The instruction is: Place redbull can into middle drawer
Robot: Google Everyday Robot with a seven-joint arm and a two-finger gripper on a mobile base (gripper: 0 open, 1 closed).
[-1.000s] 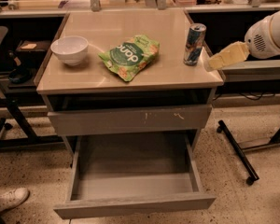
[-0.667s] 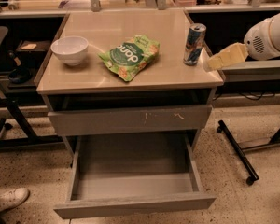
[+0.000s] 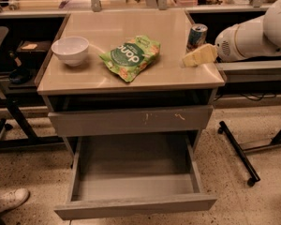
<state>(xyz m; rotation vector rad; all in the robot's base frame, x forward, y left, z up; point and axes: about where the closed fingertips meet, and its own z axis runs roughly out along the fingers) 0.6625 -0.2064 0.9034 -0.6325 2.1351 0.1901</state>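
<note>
The redbull can (image 3: 197,34) stands upright near the right edge of the tan cabinet top (image 3: 103,78). Its silver top and blue upper part show, and its lower part is hidden. My gripper (image 3: 199,56), pale yellow on the end of the white arm (image 3: 253,34), reaches in from the right. It sits right in front of the can's lower part. The middle drawer (image 3: 133,204) is pulled out wide at the bottom, and its grey floor (image 3: 136,170) is bare.
A green snack bag (image 3: 130,56) lies mid-top and a white bowl (image 3: 70,49) at the left. A closed drawer front with pale scratch marks (image 3: 131,121) sits above the open drawer. A black chair is at left, a wheeled stand leg (image 3: 239,156) at right, and a shoe (image 3: 9,199) at bottom left.
My gripper has moved left from beside the can to right in front of it, covering its lower part. The can, bag, bowl and drawer have stayed in place.
</note>
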